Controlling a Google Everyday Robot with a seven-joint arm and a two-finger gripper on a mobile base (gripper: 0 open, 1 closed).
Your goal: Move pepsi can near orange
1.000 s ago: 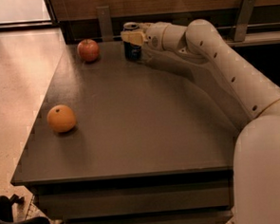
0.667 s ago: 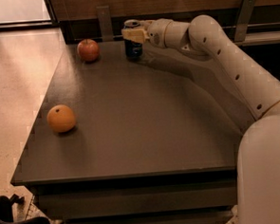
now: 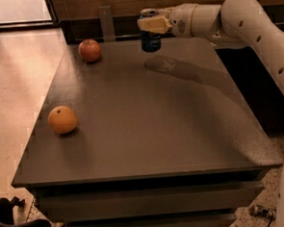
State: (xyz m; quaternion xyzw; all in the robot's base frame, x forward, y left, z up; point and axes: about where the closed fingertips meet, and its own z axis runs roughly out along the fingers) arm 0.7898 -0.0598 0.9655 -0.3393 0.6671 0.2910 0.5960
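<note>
The pepsi can (image 3: 150, 40) is dark blue with a silver top and hangs a little above the far edge of the dark table (image 3: 148, 134). My gripper (image 3: 151, 24) is shut on its upper part, with cream fingers (image 3: 155, 25) across the can's top. The can's shadow lies on the table just below it. The orange (image 3: 62, 120) rests near the table's left edge, far from the can towards the front left.
A red apple (image 3: 90, 50) sits at the far left corner of the table. My white arm (image 3: 252, 22) reaches in from the right. A wooden wall runs behind the table. Light floor lies to the left.
The gripper has lifted the pepsi can off the table and shifted it slightly to the right. The orange and the apple have not moved.
</note>
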